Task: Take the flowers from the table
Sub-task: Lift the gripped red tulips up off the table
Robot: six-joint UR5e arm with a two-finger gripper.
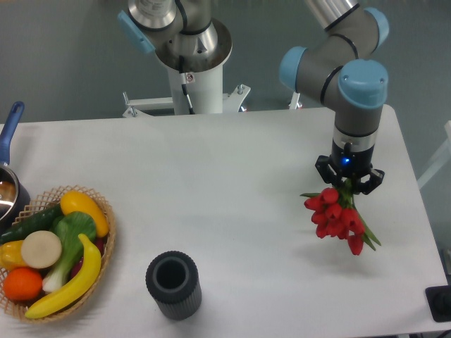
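Observation:
The flowers (337, 217), a small bunch of red tulip heads with green stems and leaves, hang over the right side of the white table (232, 183), heads pointing down. My gripper (349, 184) is directly above them, shut on the green stems. A faint shadow lies on the table below the bunch, so it looks lifted off the surface. The arm's grey and blue wrist (359, 98) rises above the gripper.
A dark ribbed cup (173, 285) stands near the front edge, left of centre. A wicker basket (106, 246) of fruit and vegetables sits at the front left. A pot with a blue handle (8, 134) is at the far left edge. The robot's base (190, 70) stands behind the table.

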